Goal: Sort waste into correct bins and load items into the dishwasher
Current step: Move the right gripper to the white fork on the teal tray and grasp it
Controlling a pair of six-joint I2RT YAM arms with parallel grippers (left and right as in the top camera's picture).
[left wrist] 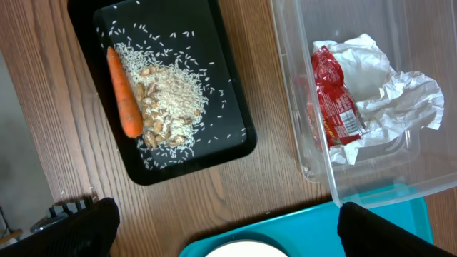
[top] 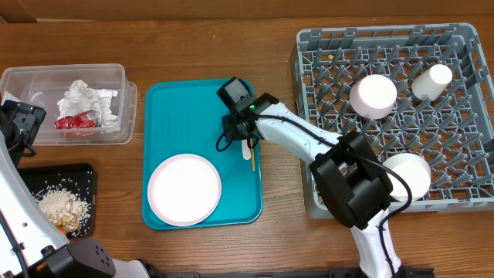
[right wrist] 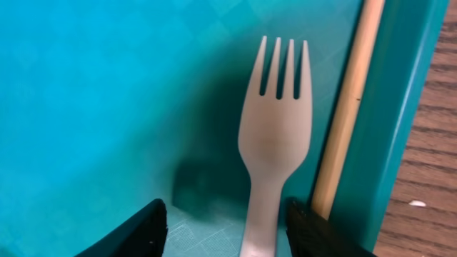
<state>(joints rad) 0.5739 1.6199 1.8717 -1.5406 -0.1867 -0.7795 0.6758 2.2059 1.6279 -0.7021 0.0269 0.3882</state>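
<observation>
The right gripper hangs low over the teal serving tray, its jaws spread apart with 1 finger on each side of the handle of the white plastic fork, not yet closed on it. The fork lies flat on the tray, tines pointing away from the wrist camera. The thin wooden stick lies just beside it along the tray's raised right edge. The round pale plate sits in the tray's lower left part. In the grey dish rack on the right are 2 bowls and a small white cup. The left gripper is released and empty, its 2 fingers wide apart above the wooden table between the clear tub and the black tray. Ahead of it, the black tray holds scattered rice and an orange carrot. The clear tub holds a red wrapper and crumpled napkins.
</observation>
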